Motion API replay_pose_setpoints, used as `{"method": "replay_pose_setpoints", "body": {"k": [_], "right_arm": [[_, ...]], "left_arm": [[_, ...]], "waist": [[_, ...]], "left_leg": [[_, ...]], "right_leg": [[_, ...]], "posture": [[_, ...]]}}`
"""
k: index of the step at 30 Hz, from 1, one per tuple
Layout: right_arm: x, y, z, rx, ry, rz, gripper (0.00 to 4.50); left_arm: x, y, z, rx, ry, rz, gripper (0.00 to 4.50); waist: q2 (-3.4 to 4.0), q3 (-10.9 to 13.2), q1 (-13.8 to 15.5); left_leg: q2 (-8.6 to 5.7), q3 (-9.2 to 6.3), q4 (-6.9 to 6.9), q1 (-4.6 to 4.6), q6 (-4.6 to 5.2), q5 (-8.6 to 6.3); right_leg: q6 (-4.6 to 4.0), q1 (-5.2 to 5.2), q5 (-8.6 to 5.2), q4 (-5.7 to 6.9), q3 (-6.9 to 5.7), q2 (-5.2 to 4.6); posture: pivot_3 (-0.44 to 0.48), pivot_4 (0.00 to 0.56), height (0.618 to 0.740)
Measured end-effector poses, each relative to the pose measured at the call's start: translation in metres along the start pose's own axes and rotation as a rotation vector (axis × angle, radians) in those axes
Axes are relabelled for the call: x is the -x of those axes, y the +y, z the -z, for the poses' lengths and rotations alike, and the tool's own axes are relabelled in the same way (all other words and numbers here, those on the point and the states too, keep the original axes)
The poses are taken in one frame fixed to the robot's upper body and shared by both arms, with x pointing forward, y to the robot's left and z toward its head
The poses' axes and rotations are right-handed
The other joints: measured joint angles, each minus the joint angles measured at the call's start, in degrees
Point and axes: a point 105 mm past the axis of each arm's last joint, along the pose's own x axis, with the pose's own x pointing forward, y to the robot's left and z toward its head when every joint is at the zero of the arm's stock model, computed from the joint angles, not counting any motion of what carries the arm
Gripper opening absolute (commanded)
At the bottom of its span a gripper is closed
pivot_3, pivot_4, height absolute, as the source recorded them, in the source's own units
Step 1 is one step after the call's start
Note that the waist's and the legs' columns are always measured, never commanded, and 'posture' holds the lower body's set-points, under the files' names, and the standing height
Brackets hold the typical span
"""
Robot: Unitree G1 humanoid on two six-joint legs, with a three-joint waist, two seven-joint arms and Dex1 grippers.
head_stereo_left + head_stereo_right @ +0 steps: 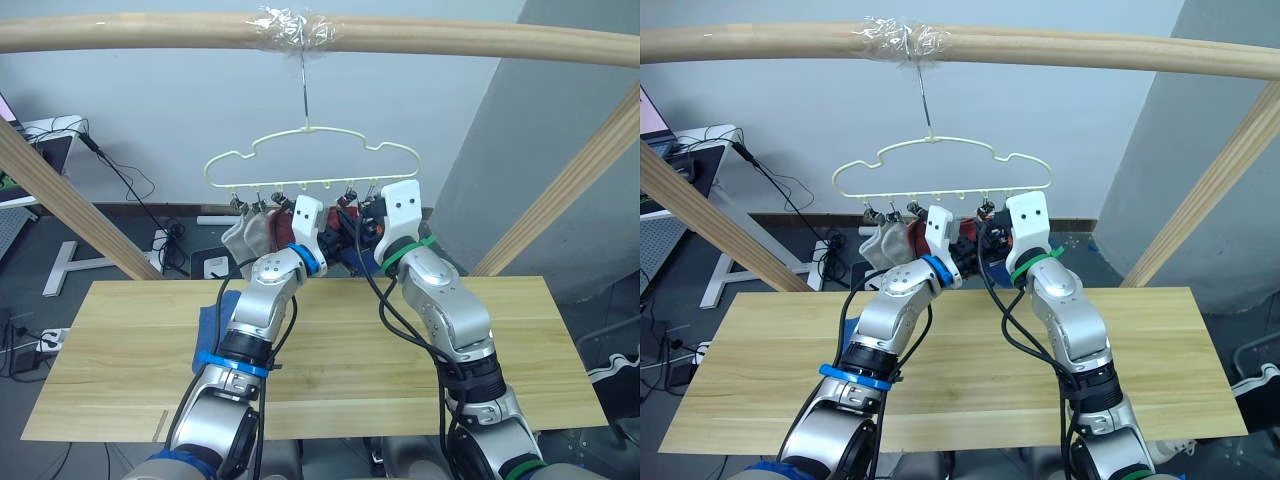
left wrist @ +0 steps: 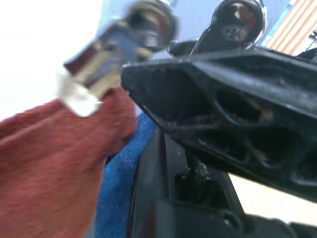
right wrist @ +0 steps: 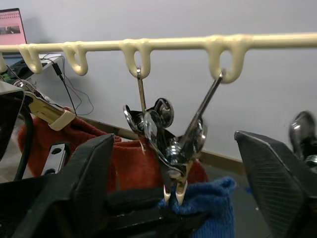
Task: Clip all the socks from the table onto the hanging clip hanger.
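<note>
On the left of the clip hanger (image 1: 312,160), two light grey socks (image 1: 250,233) hang from the first silver clips, with a rust-red sock (image 3: 124,158) beside them toward the middle. The left gripper (image 1: 305,222) is raised just under the clip row, against the red and blue fabric; its fingers are together. A blue sock (image 3: 208,198) sits at the tips of a silver clip (image 3: 171,144) near the middle, and whether that clip truly bites it is unclear. The right gripper (image 3: 173,198) stands with its fingers wide apart either side of that clip, holding nothing.

The socks look light, soft and floppy; they will sag and fold, so the cuff edge is likely the best place to pinch, offered flat into the clip. The hanger hangs from one hook and will probably swing when pushed.

Another blue sock (image 1: 210,325) lies on the left of the table (image 1: 560,350), partly behind the left arm. The top is pale planked wood. A taped wooden pole (image 1: 450,42) carries the hook; cables and a desk stand on the floor far left, against a grey wall.
</note>
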Motion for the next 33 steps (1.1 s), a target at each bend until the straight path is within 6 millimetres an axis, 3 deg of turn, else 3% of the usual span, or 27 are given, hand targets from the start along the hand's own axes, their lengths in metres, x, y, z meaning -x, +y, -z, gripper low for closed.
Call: {"method": "replay_pose_setpoints", "body": {"k": [7,15,21,24,28,33], "right_arm": [[0.01,-0.003,0.005,0.002,0.014,-0.004,3.9],[0.037,-0.005,0.006,0.07,0.018,-0.028,3.9],[0.061,-0.004,-0.004,0.091,-0.021,-0.026,3.9],[0.064,-0.011,-0.013,0.074,-0.057,0.027,3.33],[0.061,-0.011,-0.015,0.051,-0.068,0.056,1.91],[0.051,-0.025,-0.015,0.027,-0.062,0.158,1.91]], "left_arm": [[0.008,-0.002,0.008,-0.04,0.043,0.035,2.66],[0.034,-0.012,0.005,-0.129,0.06,0.163,2.66],[0.062,-0.021,0.009,-0.197,0.117,0.279,2.66],[0.066,-0.021,-0.001,-0.216,0.1,0.298,2.71],[0.069,-0.021,-0.009,-0.202,0.09,0.312,2.71],[0.073,-0.017,-0.02,-0.217,0.088,0.324,2.71]], "waist": [[0.0,0.0,0.01],[0.03,0.02,-0.02],[0.07,0.07,-0.06],[0.07,0.09,-0.07],[0.07,0.09,-0.12],[0.08,0.09,-0.13]], "left_leg": [[0.0,0.01,0.0,-0.01,0.0,0.0],[0.01,-0.01,-0.01,0.03,-0.01,0.0],[0.02,-0.02,0.0,0.03,-0.01,0.01],[0.01,-0.02,0.03,0.05,-0.02,0.01],[0.01,-0.01,0.03,0.05,-0.01,0.01],[0.02,-0.01,0.02,0.03,-0.01,0.01]], "right_leg": [[0.01,0.0,0.0,-0.03,0.01,0.0],[0.03,0.01,-0.02,0.0,0.0,0.01],[0.26,0.01,-0.15,0.0,0.01,0.01],[0.29,0.03,-0.17,0.01,0.01,0.01],[0.3,0.02,-0.17,0.01,0.02,0.01],[0.29,0.02,-0.16,0.0,0.02,0.02]], "posture": [[-0.053,0.219,0.694],[-0.058,0.22,0.694],[-0.067,0.219,0.694],[-0.077,0.217,0.694],[-0.069,0.212,0.694],[-0.06,0.209,0.694]]}}
